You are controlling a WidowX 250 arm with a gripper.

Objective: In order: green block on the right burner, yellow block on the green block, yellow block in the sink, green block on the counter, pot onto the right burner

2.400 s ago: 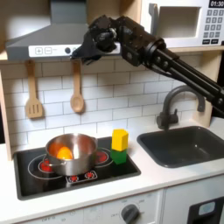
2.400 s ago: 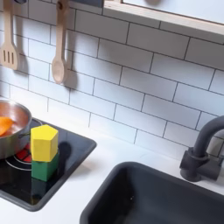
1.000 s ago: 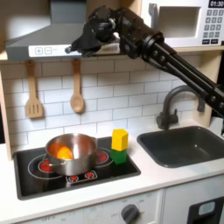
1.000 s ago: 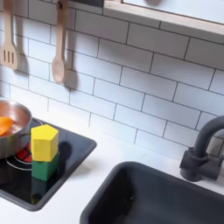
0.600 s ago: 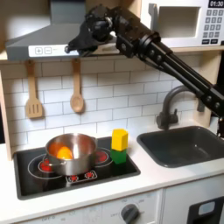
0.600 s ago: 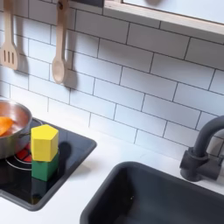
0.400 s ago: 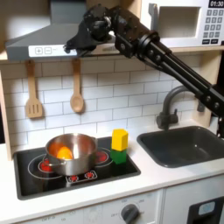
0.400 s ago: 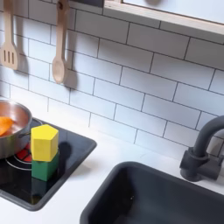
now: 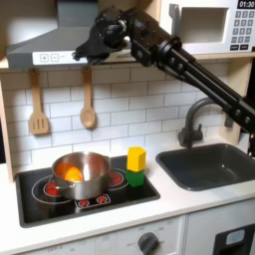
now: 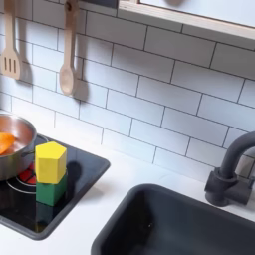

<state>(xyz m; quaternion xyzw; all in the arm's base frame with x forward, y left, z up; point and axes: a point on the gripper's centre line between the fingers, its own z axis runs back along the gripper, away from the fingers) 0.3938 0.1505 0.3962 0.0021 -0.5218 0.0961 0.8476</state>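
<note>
Claw (image 9: 82, 50) parked high by the hood, spread impossible to tell. Far below and slightly right: yellow block (image 9: 135, 158) stacked on green block (image 9: 134, 177). Best to drop straight, pinch yellow only, lift cleanly toward sink (image 9: 214, 164).

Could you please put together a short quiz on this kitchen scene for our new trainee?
1. True or false: the yellow block sits on top of the green block.
2. What lies inside the pot? A) an orange piece B) a spoon C) nothing
3. Where is the gripper relative to the blocks?

Key: 1. True. 2. A, an orange piece. 3. High above them, up by the range hood, holding nothing.
</note>
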